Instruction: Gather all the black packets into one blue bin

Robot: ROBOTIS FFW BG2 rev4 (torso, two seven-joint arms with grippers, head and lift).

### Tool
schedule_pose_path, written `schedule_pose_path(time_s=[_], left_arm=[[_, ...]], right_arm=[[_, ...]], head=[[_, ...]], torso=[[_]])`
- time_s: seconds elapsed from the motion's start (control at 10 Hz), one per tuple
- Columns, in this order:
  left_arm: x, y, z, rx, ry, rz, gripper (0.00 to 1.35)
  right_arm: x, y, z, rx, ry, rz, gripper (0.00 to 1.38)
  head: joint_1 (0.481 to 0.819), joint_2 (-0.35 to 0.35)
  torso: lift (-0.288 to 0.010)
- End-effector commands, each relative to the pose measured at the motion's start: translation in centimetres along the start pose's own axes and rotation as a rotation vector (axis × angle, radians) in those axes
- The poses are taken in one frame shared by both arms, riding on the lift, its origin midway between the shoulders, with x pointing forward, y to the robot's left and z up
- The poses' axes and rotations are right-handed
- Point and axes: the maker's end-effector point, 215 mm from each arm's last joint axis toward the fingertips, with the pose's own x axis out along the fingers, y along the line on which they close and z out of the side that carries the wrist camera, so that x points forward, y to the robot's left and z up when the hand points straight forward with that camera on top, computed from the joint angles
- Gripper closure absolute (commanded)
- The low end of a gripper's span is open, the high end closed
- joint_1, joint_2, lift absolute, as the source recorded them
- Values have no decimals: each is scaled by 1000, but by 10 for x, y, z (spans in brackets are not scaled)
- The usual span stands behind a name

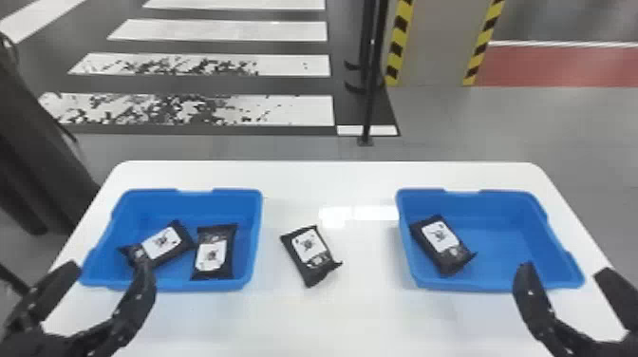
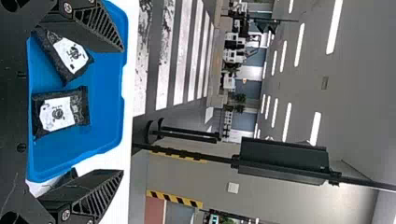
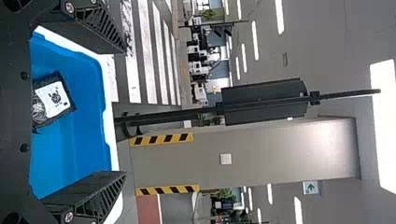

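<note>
My left gripper (image 1: 108,258) is open at the near side of the left blue bin (image 1: 190,285). That bin holds two black packets, one tilted (image 1: 164,243) and one lying straight (image 1: 212,251). Between the bins, a third packet (image 1: 311,254) lies on the white table. The right blue bin (image 1: 503,242) has one packet (image 1: 441,244) at its left side. My right gripper (image 1: 562,270) stands open by that bin's near right corner. In the left wrist view, the left gripper (image 2: 122,110) has nothing between its fingers; in the right wrist view, neither has the right gripper (image 3: 125,113).
The white table (image 1: 332,313) carries both bins, with bare surface around the middle packet and along the front. Beyond its far edge stands a thin black post (image 1: 372,85) on the floor. A dark object (image 1: 38,142) rises beside the table's left edge.
</note>
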Motion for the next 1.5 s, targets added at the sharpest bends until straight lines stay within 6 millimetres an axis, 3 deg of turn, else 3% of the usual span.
schedule_pose_path(time_s=[0.0, 0.3, 0.7, 0.8, 1.1, 1.3, 1.4], left_arm=[[4, -3, -7, 5, 27, -12, 107], [28, -21, -23, 78, 115, -90, 107], [67, -12, -40, 237, 223, -124, 107], [86, -30, -50, 226, 227, -180, 107], [144, -122, -71, 139, 210, -408, 107], [170, -163, -90, 96, 274, -477, 107], [181, -173, -108, 112, 352, -488, 105]], right_arm=[[0, 0, 0, 5, 0, -3, 93], [-1, 0, -1, 7, 2, -3, 93], [-1, -1, -2, 13, 3, -3, 93], [-1, -1, -2, 13, 3, -3, 93], [0, 0, -5, 19, 5, -2, 93], [1, 2, -7, 28, 6, -1, 93], [2, 2, -8, 32, 6, 0, 93]], head=[[695, -8], [695, -31], [695, -47], [695, -44], [695, -125], [695, -207], [695, -223]], torso=[[-110], [-110], [-110], [-110], [-110], [-110], [-110]])
